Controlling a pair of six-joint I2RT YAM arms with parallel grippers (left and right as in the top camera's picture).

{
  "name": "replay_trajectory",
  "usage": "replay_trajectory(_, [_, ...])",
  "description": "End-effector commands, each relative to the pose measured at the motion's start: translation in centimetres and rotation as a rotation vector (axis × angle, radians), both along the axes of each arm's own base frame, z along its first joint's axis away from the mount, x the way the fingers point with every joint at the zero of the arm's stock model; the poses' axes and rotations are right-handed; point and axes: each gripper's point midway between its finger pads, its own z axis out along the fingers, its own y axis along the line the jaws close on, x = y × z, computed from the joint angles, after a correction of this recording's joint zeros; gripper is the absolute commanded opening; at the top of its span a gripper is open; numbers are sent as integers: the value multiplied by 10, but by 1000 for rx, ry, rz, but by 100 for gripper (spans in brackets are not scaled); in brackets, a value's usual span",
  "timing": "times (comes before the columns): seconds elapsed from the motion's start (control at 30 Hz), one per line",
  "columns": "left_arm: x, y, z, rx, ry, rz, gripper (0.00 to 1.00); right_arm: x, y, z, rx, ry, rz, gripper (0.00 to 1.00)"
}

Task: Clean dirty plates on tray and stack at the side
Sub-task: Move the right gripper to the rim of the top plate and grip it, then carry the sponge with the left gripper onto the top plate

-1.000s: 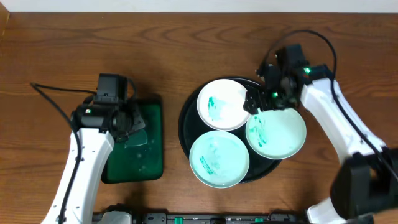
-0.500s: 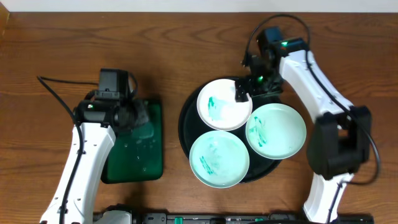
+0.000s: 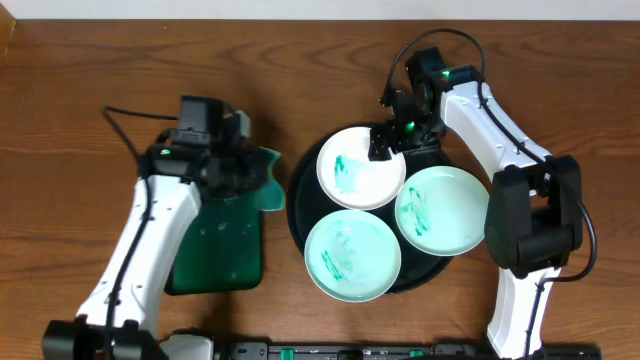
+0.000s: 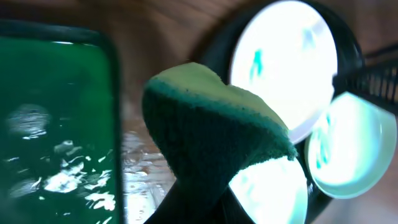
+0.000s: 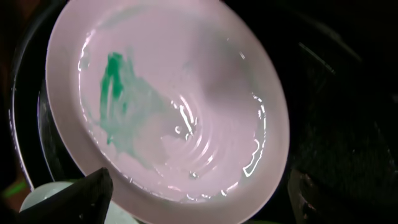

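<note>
Sponge (image 4: 211,134) now lifted toward the tray (image 3: 299,212).
Left claw (image 3: 243,170) clenches it; stained top plate (image 3: 358,172) lies to its right, right claw (image 3: 386,147) spread open at the far rim.

Three white plates flat on the round black tray (image 3: 298,200), packed rim to rim. On the far plate (image 3: 352,170), a green smear left of centre and a wet sheen over the well. On the right plate (image 3: 450,215), green streaks near its left edge. On the near plate (image 3: 355,258), faint green marks at lower left. Just left of the tray, the green sponge (image 3: 262,172), folded, with a dark rough face and a paler top.
</note>
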Motion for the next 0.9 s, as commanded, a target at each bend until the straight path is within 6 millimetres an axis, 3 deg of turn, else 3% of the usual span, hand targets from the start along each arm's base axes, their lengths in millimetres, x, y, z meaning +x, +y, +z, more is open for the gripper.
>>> replay_trajectory(0.0, [2, -29, 9, -40, -42, -97, 7, 6, -5, -2, -23, -5, -60, 89])
replay_trajectory(0.23, [10, -47, 17, -65, -99, -114, 7, 6, -12, -17, -54, -9, -89, 89])
replay_trajectory(0.47, [12, -47, 18, -69, -105, -108, 7, -6, -16, -52, -54, 7, -125, 76])
replay_trajectory(0.77, [12, -47, 18, -69, -105, -108, 7, -4, -19, -59, -67, 13, -198, 34])
replay_trajectory(0.87, [13, -47, 18, -70, -108, -109, 7, -2, -19, -58, -64, 14, -222, 7])
